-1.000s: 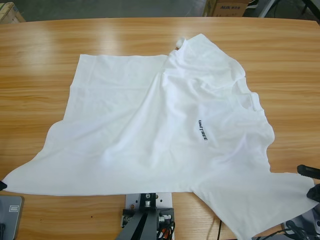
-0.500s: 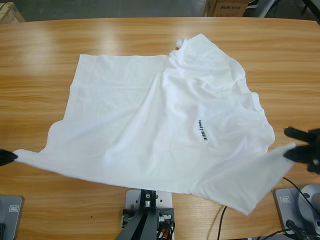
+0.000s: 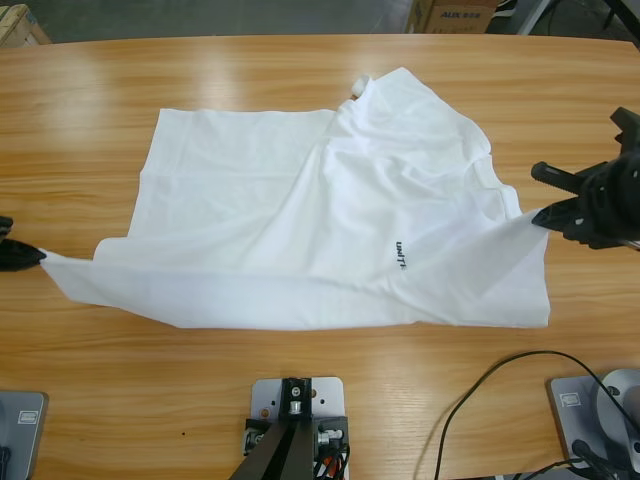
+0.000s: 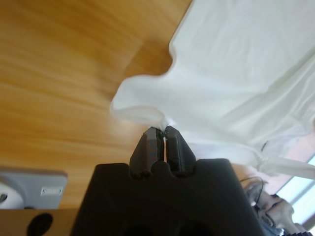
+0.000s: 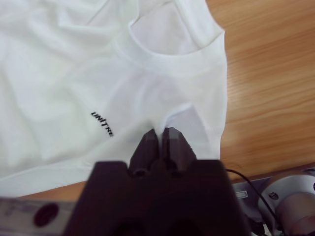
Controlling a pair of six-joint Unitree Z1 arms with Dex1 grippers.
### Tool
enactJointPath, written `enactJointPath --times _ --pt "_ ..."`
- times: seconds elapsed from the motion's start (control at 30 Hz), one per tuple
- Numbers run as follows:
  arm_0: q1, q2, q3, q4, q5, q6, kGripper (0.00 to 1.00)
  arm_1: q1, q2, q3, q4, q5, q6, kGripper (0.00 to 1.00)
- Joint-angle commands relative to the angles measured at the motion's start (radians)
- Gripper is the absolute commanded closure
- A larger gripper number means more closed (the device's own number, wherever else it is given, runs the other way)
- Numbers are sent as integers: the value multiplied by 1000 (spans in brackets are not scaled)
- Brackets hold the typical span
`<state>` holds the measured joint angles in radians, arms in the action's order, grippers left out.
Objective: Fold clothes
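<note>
The white T-shirt lies spread across the middle of the wooden table, and its near edge is lifted and doubled over onto itself. The fold hides part of the dark chest lettering. At the table's left edge, my left gripper is shut on a stretched corner of the shirt. The left wrist view shows cloth pinched between the jaw tips of that gripper. At the right, my right gripper is shut on the shirt's right corner. In the right wrist view it pinches cloth just below the round neck and beside the lettering.
A black cable loops over the table's near right part. Cardboard boxes stand beyond the far edge, one at the top right and one at the top left. Bare wood surrounds the shirt.
Both grippers have carried the shirt's near corners away from the front edge. The near hem now lies folded over the body, and the lettering is partly covered.
</note>
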<state>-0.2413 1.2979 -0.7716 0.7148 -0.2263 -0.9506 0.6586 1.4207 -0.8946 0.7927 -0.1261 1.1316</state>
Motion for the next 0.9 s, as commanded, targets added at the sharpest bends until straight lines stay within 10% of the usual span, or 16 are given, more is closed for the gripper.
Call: enactJointPath --times 0.03,0.8,0.83,0.9 --pt "28 127 -8 -95 -44 33 1000 -125 58 49 -126 -9 -166 1000" --pt "36 245 -9 -167 -51 84 1000 -192 192 43 -315 -20 -351 1000" --pt "36 257 -9 -178 -51 84 904 -192 193 42 -321 -21 -351 912" --pt "36 277 -12 -209 -53 95 185 -192 195 37 -335 -44 -378 108"
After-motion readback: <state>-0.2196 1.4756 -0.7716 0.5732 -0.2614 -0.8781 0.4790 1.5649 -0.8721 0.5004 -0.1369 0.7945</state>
